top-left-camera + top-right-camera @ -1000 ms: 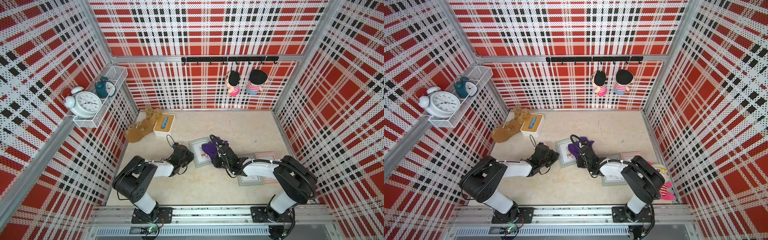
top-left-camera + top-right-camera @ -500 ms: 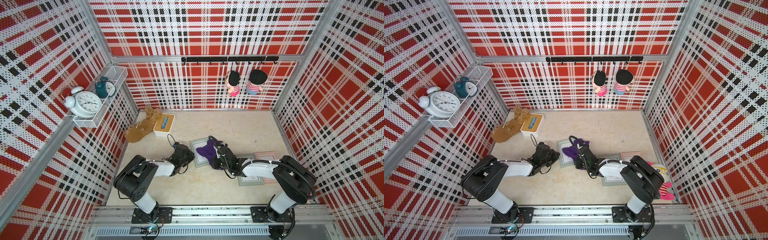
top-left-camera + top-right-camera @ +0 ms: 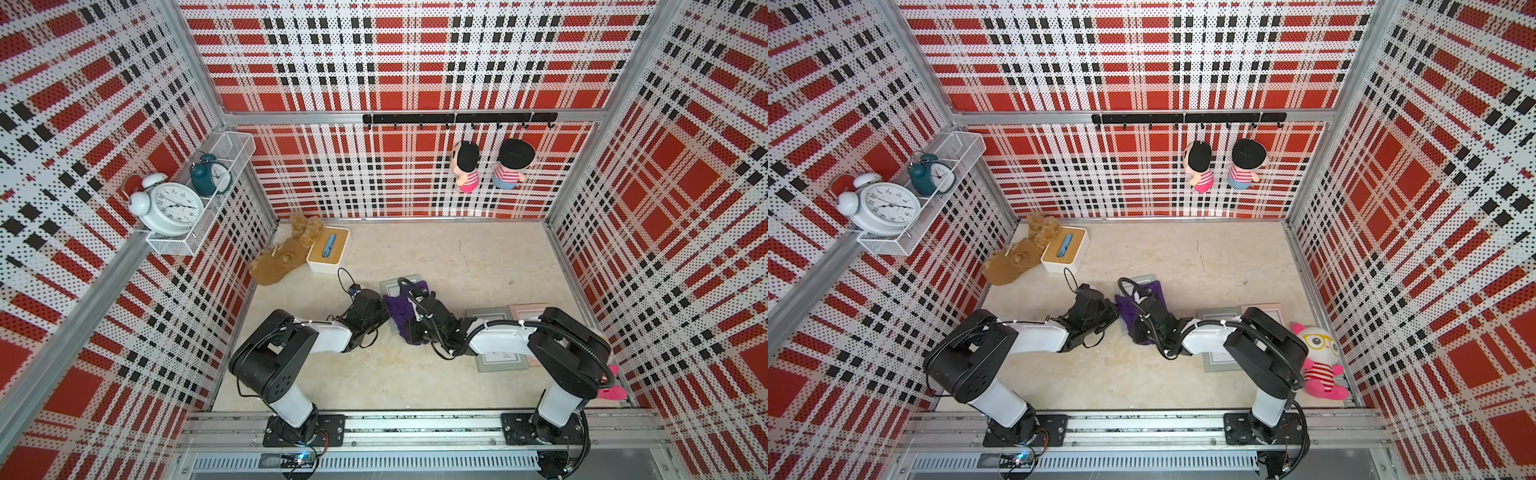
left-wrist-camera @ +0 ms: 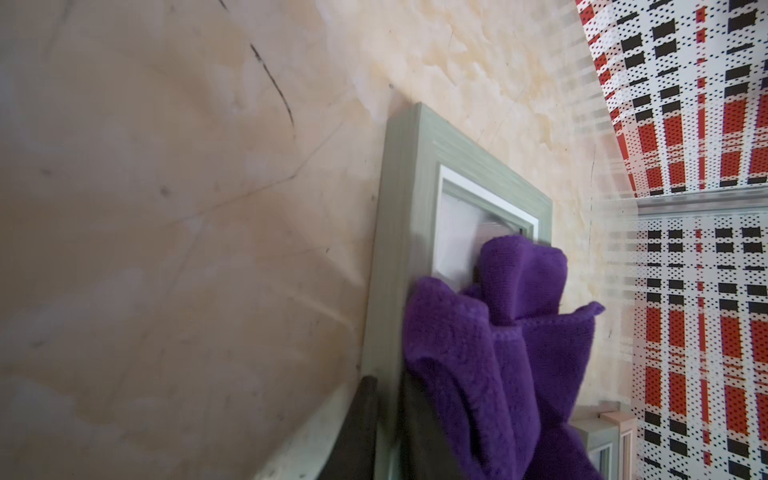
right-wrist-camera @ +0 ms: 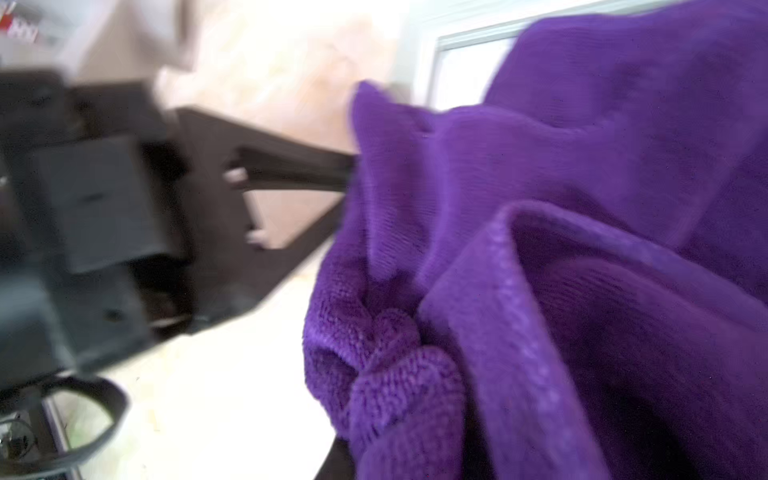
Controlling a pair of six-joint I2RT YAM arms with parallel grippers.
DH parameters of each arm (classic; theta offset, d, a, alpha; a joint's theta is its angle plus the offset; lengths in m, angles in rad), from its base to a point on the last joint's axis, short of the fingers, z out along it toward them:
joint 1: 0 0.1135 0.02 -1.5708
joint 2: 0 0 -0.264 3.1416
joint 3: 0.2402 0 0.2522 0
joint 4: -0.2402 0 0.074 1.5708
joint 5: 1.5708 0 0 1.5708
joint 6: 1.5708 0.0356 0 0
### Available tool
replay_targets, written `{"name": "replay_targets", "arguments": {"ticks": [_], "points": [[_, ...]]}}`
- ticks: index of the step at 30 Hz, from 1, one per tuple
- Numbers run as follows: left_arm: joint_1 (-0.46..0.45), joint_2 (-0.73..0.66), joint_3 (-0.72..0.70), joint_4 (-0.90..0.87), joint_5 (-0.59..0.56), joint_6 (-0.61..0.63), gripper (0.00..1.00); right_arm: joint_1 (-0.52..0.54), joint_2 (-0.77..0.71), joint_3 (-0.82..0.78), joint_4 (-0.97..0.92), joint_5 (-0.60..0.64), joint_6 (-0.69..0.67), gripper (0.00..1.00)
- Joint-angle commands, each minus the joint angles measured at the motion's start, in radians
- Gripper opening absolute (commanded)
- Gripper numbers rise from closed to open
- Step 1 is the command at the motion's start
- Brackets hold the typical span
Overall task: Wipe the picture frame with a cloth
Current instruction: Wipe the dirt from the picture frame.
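A grey-green picture frame [image 3: 391, 286] lies flat mid-table, also seen in the other top view [image 3: 1143, 280]. My left gripper [image 3: 379, 315] is shut on its left edge. In the left wrist view the two dark fingers [image 4: 362, 432] pinch the picture frame [image 4: 401, 232] rim. A deep purple cloth [image 3: 400, 311] is bunched over the frame's near half, and my right gripper [image 3: 411, 328] is shut on it. In the right wrist view the cloth [image 5: 540, 249] hides the jaws, and only a corner of the picture frame [image 5: 465, 62] shows.
Two more frames, a grey one [image 3: 490, 315] and a pink one [image 3: 528, 309], lie under the right arm. A tissue box [image 3: 329, 250] and a brown plush [image 3: 277, 266] sit back left. A pink-white plush [image 3: 1318, 361] lies by the right wall.
My right gripper has dragged the cloth across the frame, leftward and toward the near edge. The left gripper has kept its hold on the frame's edge.
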Motion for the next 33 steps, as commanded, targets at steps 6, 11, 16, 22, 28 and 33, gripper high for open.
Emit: {"name": "replay_targets", "arguments": {"ticks": [6, 11, 16, 22, 28, 33], "points": [[-0.004, 0.080, -0.067, -0.306, -0.007, 0.018, 0.16, -0.052, -0.056, -0.011, -0.166, 0.042, -0.070, 0.00], [-0.009, 0.075, -0.071, -0.298, -0.010, 0.005, 0.16, 0.086, 0.061, 0.104, -0.129, -0.010, 0.009, 0.00], [-0.008, 0.074, -0.071, -0.298, -0.008, 0.012, 0.16, 0.023, 0.037, 0.020, -0.156, 0.020, 0.020, 0.00], [-0.007, 0.086, -0.070, -0.289, -0.004, 0.020, 0.16, -0.126, -0.061, -0.085, -0.205, 0.065, -0.066, 0.00], [-0.007, 0.097, -0.065, -0.288, -0.001, 0.021, 0.16, 0.045, 0.055, 0.056, -0.186, 0.032, -0.003, 0.00], [-0.007, 0.086, -0.070, -0.293, -0.001, 0.019, 0.16, 0.046, 0.049, 0.004, -0.109, 0.015, 0.054, 0.00]]}}
